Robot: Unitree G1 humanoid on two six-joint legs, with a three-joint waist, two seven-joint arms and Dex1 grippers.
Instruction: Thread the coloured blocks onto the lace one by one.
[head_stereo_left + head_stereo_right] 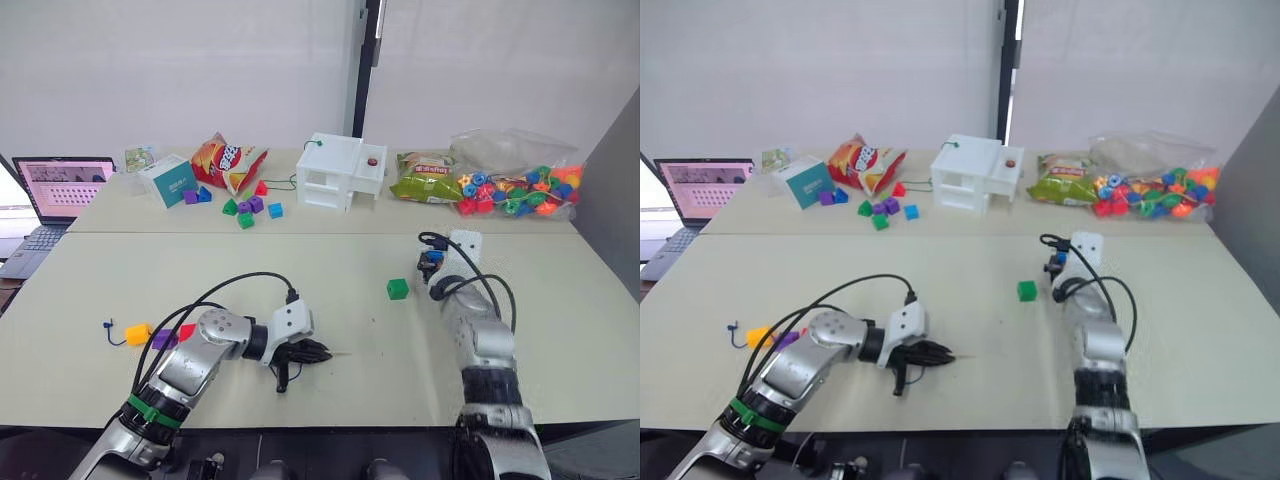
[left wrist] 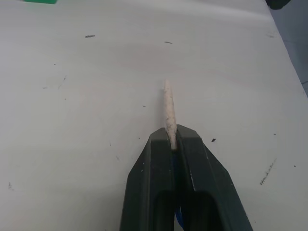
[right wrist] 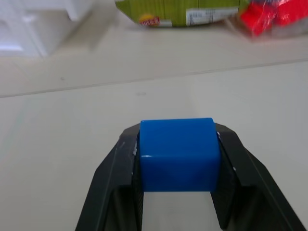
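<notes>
Both jaws grip: left gripper (image 2: 172,139) pinches the lace (image 2: 168,108) tip, right gripper (image 3: 177,144) the blue block (image 3: 177,153).

Smooth glossy plastic on the blue block (image 3: 177,154), rough fibrous lace tip (image 2: 169,110), matt scuffed table (image 2: 86,96).

Left end effector (image 2: 174,139) closed low over table; right end effector (image 3: 177,144) clamped, raised.

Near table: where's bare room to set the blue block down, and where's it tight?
Bare: the near table between the left pincer and the green block, and right of the right pincer holding the blue block. Crowded: the threaded blocks at near left, and the far table with its snack bags, white box and beads.
</notes>
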